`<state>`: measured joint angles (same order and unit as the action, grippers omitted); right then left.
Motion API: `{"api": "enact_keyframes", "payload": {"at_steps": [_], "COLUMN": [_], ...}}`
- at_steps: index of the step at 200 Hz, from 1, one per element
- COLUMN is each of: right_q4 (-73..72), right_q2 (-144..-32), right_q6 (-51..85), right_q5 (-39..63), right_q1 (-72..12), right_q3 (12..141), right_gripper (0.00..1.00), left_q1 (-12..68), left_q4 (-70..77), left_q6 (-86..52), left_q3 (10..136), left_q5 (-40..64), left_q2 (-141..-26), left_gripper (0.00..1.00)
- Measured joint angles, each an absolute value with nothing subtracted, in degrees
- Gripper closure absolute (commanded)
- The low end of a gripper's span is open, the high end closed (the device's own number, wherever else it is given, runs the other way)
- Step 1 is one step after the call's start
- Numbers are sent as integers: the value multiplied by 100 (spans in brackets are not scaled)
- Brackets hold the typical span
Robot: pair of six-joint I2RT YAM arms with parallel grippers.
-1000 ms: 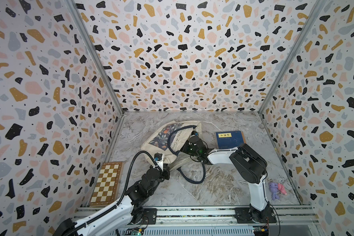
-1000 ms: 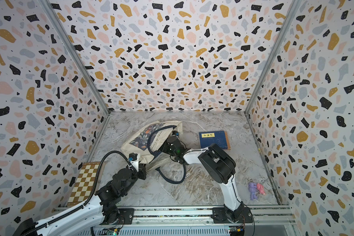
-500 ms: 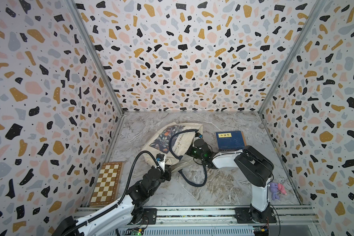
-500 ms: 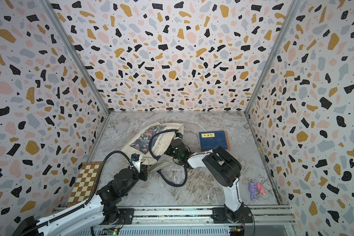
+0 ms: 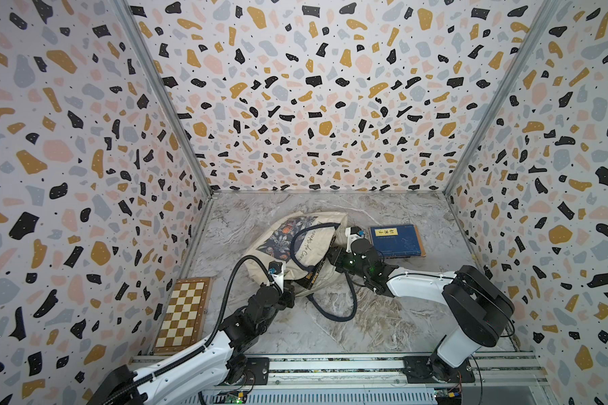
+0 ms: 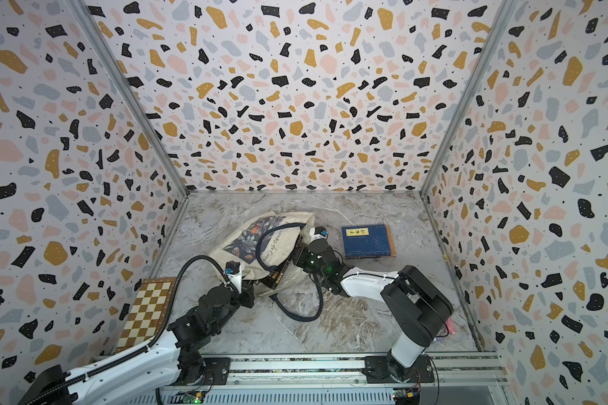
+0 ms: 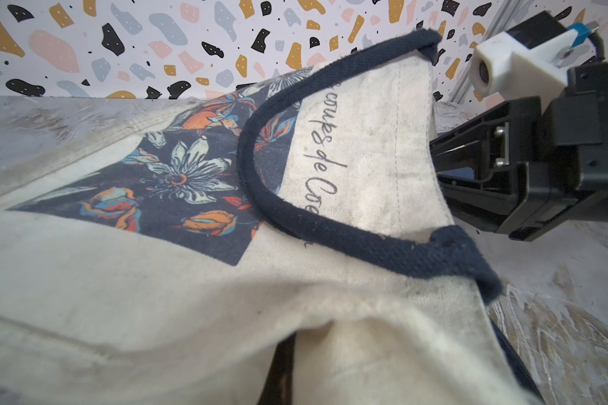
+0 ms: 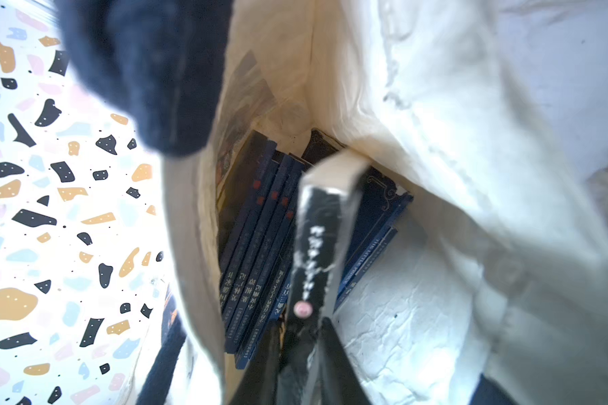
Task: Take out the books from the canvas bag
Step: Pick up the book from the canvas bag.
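Note:
The cream canvas bag (image 5: 285, 242) (image 6: 250, 242) lies on its side at mid-table, mouth toward the right. My left gripper (image 5: 290, 291) (image 6: 249, 298) is shut on the cloth of its near corner; in the left wrist view the canvas bag (image 7: 190, 280) covers the jaws. My right gripper (image 5: 330, 261) (image 6: 297, 257) (image 8: 302, 350) is at the mouth, shut on a black book (image 5: 313, 277) (image 8: 316, 238) that pokes out. Several navy books (image 8: 257, 245) stand deeper inside. One blue book (image 5: 397, 240) (image 6: 367, 242) with a yellow label lies on the table to the right.
A wooden chessboard box (image 5: 186, 312) (image 6: 148, 310) lies by the left wall. The bag's navy handle (image 5: 334, 308) loops over the table in front of the bag. A small pink toy (image 6: 450, 328) peeks out behind the right arm's base. A metal rail (image 5: 330, 364) runs along the front.
My right arm has drawn back toward the front right, and the black book now sticks out of the bag's mouth. The left gripper has kept its hold on the bag.

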<state>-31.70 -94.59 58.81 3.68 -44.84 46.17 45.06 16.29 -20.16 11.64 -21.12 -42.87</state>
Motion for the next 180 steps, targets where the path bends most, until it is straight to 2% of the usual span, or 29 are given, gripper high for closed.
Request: {"api": "enact_keyframes", "payload": {"at_steps": [14,34,68,93,122,146,165,180], "right_q4": [-3177,-3238,-3297,-3330,-3485,-3522,-3566,-3553], "right_q2": [-9529,-9585,-9596,-9668,-10033,-10055,-9959,-9769], "right_q6": [5872,5909,5977,6117,6351,6407,6473,6543], "right_q5": [460,532,467,322,185,5,-119,-204], "right_q1": [-4471,-4482,-4641,-4915,-5186,-5288,-5284,-5284], "right_q3": [4613,4530,4368,4366,4357,4294,4219,4075], "right_gripper": [52,46,41,42,51,71,83,88], "left_q1": [4506,4506,4506,4506,4504,4504,4504,4504], "left_q4": [1623,1577,1546,1546,1540,1490,1422,1400], "left_q6": [-2016,-2018,-2018,-2018,-2018,-2016,-2018,-2023], "left_q3": [1164,1164,1164,1164,1164,1162,1162,1160], "left_q5": [-2143,-2154,-2152,-2152,-2152,-2156,-2191,-2237], "left_q2": [-4250,-4233,-4233,-4228,-4209,-4143,-4069,-4036], "left_gripper": [100,100,100,100,100,100,100,100]}}
